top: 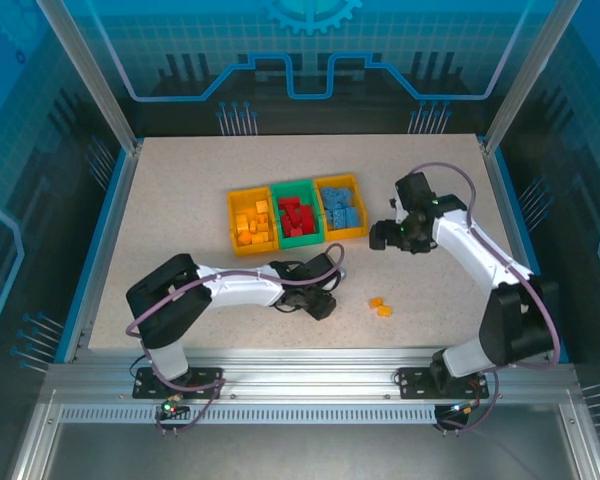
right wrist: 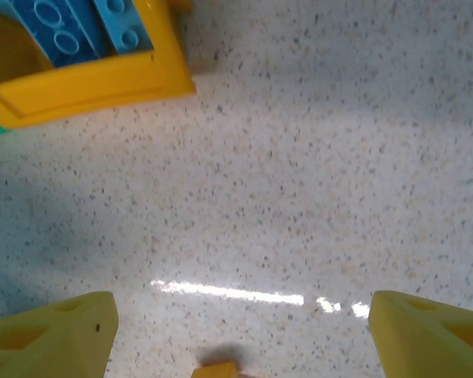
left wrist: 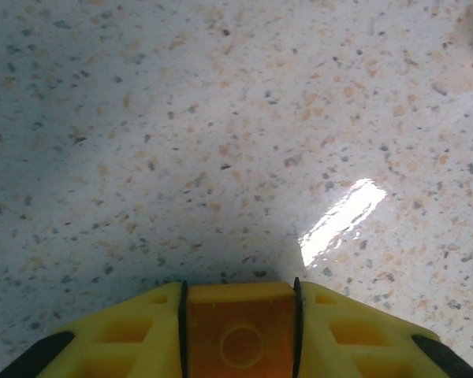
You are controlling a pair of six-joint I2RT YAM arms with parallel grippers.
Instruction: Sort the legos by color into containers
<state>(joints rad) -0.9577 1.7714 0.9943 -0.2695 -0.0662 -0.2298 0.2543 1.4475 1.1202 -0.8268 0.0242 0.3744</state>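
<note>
While the left jaws clench a small orange plastic brick, the leftmost yellow-orange plastic bin lies beyond them toward the far edge of the counter; the right jaws hang released.

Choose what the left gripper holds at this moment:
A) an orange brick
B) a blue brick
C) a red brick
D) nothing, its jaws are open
A: in the left wrist view, the left gripper is shut on an orange brick, which is clamped between its two yellow jaws just above the table.
</note>
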